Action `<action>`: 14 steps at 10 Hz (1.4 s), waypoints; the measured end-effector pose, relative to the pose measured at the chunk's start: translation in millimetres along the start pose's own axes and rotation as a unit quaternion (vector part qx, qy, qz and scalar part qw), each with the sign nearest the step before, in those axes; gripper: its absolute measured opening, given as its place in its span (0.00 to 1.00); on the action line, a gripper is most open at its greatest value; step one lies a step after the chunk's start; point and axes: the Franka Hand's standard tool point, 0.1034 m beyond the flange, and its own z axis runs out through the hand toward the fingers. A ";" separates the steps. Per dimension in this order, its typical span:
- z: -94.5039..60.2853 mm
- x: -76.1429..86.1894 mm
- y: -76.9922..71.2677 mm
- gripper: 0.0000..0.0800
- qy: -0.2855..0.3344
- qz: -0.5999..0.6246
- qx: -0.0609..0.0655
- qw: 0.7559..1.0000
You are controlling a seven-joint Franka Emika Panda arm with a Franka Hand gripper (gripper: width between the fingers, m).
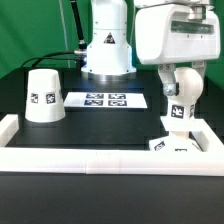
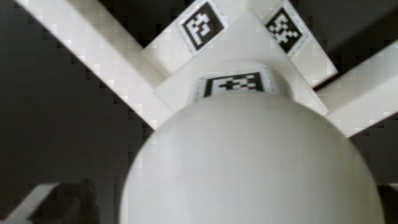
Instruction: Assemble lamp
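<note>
The robot is working on the bulb step. The tool (image 1: 178,100) is pinching the bulb (image 1: 179,117) by its top and holds it standing up straight, tag facing out. In the wrist view the bulb (image 2: 231,150) fills most of the picture, so the tool's fingers are hard to see there.

The bulb is right over the flat base (image 1: 170,147). The base sits in the front corner of the counter (image 1: 100,130), on the exterior view's right, tucked close against the white rail (image 1: 100,160). I cannot tell if the bulb's foot is already in the base or just above it.

The shade (image 1: 44,97) waits mouth down near the counter's edge on the exterior view's left, well apart from the bulb. The marker board (image 1: 105,100) lies flat toward the back edge.

I think the next move is to seat the bulb in the base and turn it tight. It must stay straight, and the base must not slide. After that, the shade needs to go on.
</note>
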 end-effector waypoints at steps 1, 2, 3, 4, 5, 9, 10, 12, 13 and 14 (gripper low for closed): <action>0.0 -0.7 0.8 0.76 0.000 0.001 0.000 1.000; 0.1 -0.9 0.9 0.72 0.000 0.001 0.000 1.000; 0.1 -0.9 1.0 0.72 0.000 0.001 0.000 1.000; 0.0 -0.9 1.0 0.72 0.000 0.007 0.000 1.000; 0.0 -1.1 1.2 0.72 0.000 0.020 0.000 1.000; -1.0 4.1 0.2 0.72 0.011 0.163 -0.005 0.986; -1.8 7.3 0.3 0.72 0.020 0.214 -0.010 0.977; -2.3 6.8 3.1 0.72 0.025 0.316 -0.014 0.948; -2.4 6.9 3.9 0.72 0.027 0.361 -0.015 0.932; -2.6 8.2 4.8 0.72 0.032 0.405 -0.017 0.913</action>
